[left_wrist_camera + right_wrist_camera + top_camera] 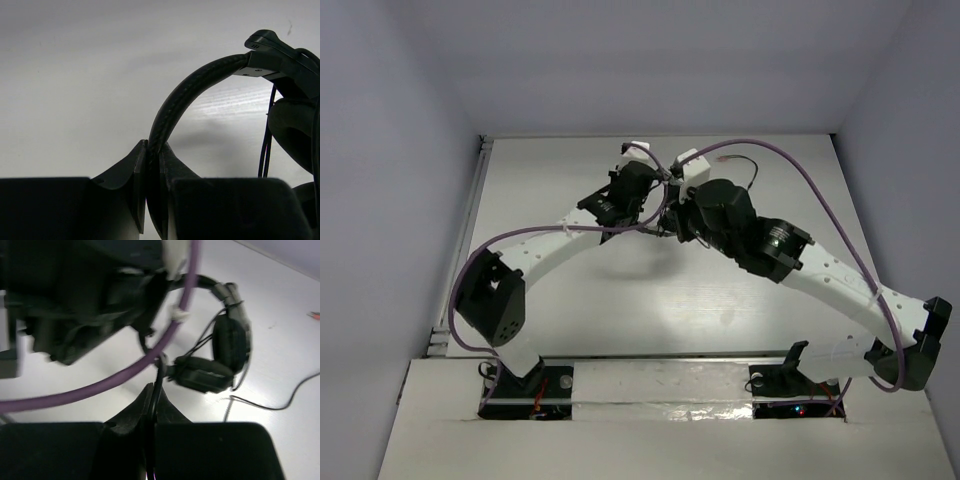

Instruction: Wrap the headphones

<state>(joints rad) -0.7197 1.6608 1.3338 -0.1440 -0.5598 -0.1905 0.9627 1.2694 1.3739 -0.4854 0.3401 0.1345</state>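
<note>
In the top view, bare table [720, 310] lies between the arm bases at the bottom edge and the two wrists meeting above mid-frame, so the near side has the most room to swing. The left gripper [154, 150] is clamped on the headband [192, 87], holding the headphones [227, 347] up off the surface. The right gripper [152, 392] is pinched together on the thin cord [160, 367] just beside them. A purple cable [100, 382] crosses close in front of the right wrist and could snag. A few strands cross by the earcups [230, 340], but I cannot tell if they are wound. Beyond, much of the cord trails loose toward the right, so the wrapping looks barely begun. The far table edge and side walls [380, 200] leave less room there.
</note>
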